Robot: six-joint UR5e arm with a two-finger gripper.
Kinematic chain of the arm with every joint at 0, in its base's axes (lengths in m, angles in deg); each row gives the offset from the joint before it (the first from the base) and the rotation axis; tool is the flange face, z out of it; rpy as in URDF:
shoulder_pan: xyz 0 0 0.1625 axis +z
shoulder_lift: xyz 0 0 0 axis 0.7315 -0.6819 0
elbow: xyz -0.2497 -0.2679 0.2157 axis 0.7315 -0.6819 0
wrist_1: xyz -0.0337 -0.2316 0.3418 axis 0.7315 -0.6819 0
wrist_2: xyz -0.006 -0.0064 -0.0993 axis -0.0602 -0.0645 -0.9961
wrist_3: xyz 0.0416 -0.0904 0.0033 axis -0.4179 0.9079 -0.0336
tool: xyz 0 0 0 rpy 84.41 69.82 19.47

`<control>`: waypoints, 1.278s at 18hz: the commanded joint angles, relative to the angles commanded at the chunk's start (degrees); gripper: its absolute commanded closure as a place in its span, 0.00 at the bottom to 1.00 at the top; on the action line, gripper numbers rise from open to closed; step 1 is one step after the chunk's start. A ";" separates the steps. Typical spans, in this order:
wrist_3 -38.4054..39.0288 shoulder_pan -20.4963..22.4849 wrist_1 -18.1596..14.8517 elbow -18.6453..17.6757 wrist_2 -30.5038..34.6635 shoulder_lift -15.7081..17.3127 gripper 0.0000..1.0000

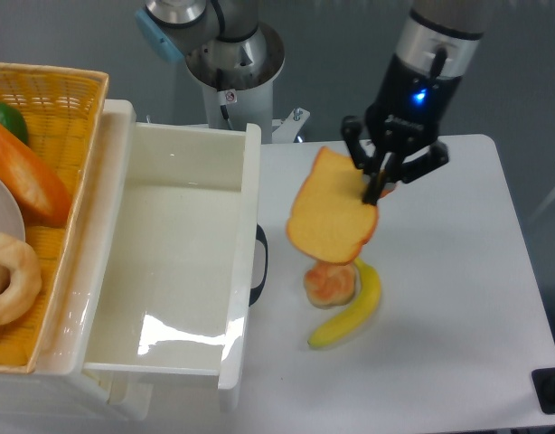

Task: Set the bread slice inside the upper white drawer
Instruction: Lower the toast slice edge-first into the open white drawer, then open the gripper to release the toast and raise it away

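Camera view showed the fingers (379, 176) clenched on the far right edge of the bread slice (330, 212), which hung tilted above the table (458, 298), right of the upper white drawer (183, 262). Beneath the slice lay a swirled orange bun (330, 282) touching a banana (350, 312). Left of the drawer sat a yellow woven basket (51, 90).

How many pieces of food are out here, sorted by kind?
Bread and pastry: 4 (bread slice, bun, baguette, doughnut)
Fruit: 1 (banana)
Green item, unclear what: 1 (green item)
Total: 6
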 joint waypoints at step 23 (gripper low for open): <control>5.01 -8.71 10.64 -8.09 5.98 1.14 0.00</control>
